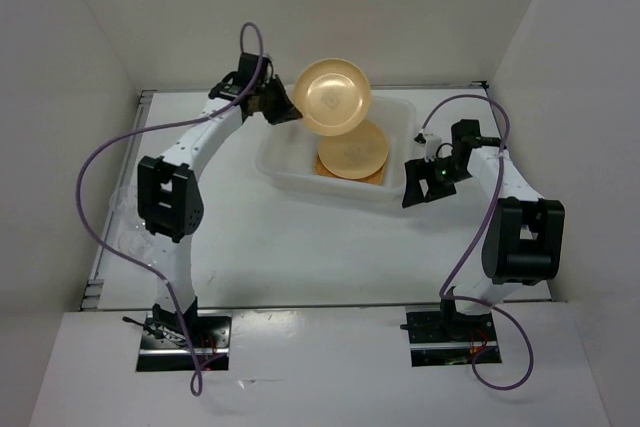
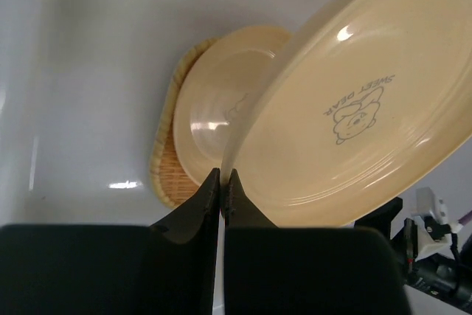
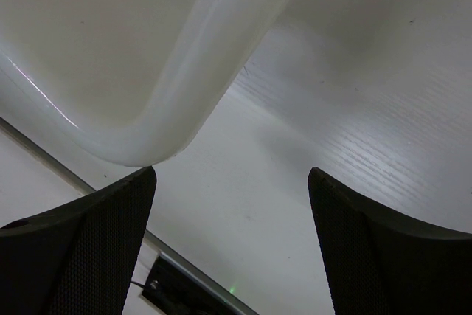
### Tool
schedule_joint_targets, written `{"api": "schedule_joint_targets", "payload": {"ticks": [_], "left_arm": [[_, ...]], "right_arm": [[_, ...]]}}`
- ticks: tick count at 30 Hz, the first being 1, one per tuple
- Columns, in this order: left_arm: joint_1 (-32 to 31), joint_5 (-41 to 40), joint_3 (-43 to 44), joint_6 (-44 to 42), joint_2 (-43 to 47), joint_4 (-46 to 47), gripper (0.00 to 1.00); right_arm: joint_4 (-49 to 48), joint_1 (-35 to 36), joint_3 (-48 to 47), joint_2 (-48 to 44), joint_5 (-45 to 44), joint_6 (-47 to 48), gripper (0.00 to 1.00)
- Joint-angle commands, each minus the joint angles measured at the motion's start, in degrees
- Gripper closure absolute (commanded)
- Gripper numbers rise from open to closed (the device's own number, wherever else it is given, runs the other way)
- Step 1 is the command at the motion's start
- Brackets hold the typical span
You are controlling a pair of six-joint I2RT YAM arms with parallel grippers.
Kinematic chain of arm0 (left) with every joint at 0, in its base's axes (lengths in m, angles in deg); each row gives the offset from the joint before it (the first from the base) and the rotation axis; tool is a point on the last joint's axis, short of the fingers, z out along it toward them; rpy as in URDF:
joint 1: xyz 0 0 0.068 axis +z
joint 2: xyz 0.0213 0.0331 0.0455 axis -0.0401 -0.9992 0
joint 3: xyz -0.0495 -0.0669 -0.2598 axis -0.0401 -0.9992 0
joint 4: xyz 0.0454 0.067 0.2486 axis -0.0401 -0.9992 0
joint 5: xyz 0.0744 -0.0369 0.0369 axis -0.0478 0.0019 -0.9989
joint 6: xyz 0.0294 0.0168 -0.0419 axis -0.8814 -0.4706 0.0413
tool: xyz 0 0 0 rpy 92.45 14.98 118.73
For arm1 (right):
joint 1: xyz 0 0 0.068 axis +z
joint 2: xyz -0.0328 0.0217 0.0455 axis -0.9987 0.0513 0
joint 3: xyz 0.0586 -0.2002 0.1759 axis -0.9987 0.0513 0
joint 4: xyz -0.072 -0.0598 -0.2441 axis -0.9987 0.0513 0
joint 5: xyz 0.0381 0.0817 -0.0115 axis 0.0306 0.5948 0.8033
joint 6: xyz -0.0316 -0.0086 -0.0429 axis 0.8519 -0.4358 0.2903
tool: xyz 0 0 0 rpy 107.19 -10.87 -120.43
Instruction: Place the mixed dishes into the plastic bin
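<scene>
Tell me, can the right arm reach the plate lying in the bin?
Probably yes: the open right gripper sits just outside the bin, and the lying plate is uncovered on that side; the held plate overhangs only its far edge.

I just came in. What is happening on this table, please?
The left tool is shut on the rim of a round tan-yellow plate and holds it tilted above the plastic bin. Inside the bin, a second round plate lies on a woven square plate. The right tool is open and empty, beside a corner of the bin.
</scene>
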Motion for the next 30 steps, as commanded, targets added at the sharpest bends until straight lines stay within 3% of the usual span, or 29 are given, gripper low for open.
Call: {"api": "schedule_joint_targets", "payload": {"ticks": [1, 9, 15, 24, 26, 27, 28, 29, 30], "left_arm": [[-2.81, 2.15, 9.72, -4.62, -5.83, -6.96, 1.0], [-7.65, 0.39, 23.6, -5.77, -19.09, -15.74, 1.0], [-9.32, -2.25, 26.7, -5.77, -23.68, -16.46, 1.0], [-10.38, -6.72, 44.95, -7.52, -34.58, -28.93, 0.99], [-10.38, -7.25, 50.84, -7.52, -38.44, -33.66, 0.95], [-10.38, -7.26, 55.14, -7.52, -40.37, -35.95, 0.88], [-10.38, -7.87, 68.23, -7.52, -45.78, -38.85, 0.86], [-10.38, -6.13, 70.8, -7.52, -47.32, -42.01, 0.82], [-10.38, -6.11, 65.87, -7.52, -44.63, -40.82, 0.72]], "right_arm": [[-1.86, -0.38, 0.48, -1.79, 1.1, 0.24, 0.12], [-2.38, -0.91, 0.48, -3.55, 1.1, 0.24, 0.12], [-2.38, -1.43, 1.01, -4.78, 1.1, 0.24, 0.12], [-2.38, -2.58, 1.01, -4.78, 1.1, 0.24, 0.12], [-2.38, -2.58, 1.01, -5.31, 1.1, 0.24, 0.12], [-2.38, -2.58, 1.01, -5.31, 1.1, 0.24, 0.12], [-2.38, -2.58, 1.01, -5.31, 1.1, 0.24, 0.12], [-2.38, -2.58, 1.01, -5.31, 1.1, 0.24, 0.12], [-2.38, -2.58, 1.01, -5.31, 1.1, 0.24, 0.12]]}}
